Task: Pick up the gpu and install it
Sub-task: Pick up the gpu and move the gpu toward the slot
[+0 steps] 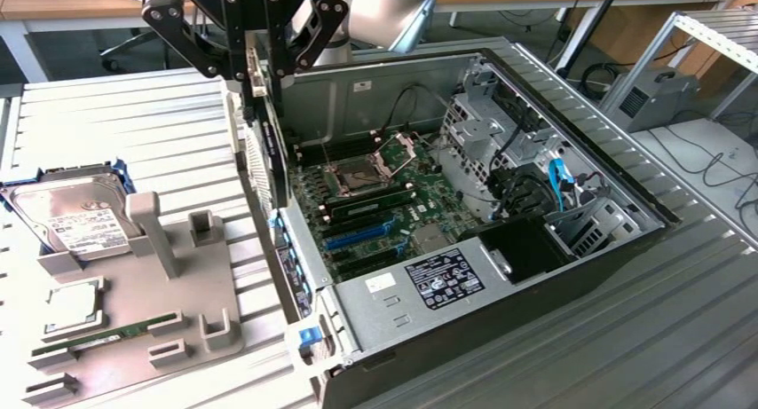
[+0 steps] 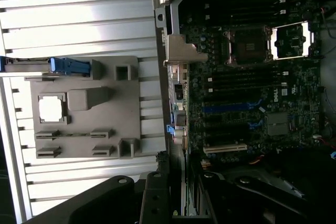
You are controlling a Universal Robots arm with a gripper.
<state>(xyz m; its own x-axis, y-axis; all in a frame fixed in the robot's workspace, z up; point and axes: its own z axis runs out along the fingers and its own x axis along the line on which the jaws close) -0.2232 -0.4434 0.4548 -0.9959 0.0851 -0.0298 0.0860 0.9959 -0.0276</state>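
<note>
My gripper (image 1: 263, 65) hangs over the near wall of the open computer case (image 1: 616, 174) and has the gpu (image 1: 272, 147) between its fingers. The gpu is a thin dark card seen edge-on, hanging straight down, with its silvery bracket (image 1: 251, 72) up by the fingers. Its lower edge is still well above the motherboard (image 1: 397, 192), just beside the case's slot wall. In the wrist view the gpu's bracket (image 2: 181, 51) stands between the grey fixture and the motherboard (image 2: 247, 77). The blue expansion slots (image 1: 361, 234) lie open to the card's right in the exterior view.
A grey fixture tray (image 1: 177, 311) at the exterior view's left carries a silver hard drive (image 1: 77, 223), a processor (image 1: 74, 307) and a green memory stick (image 1: 101, 335). Inside the case are a power supply (image 1: 438, 280), a drive cage (image 1: 474, 134) and loose cables (image 1: 533, 183).
</note>
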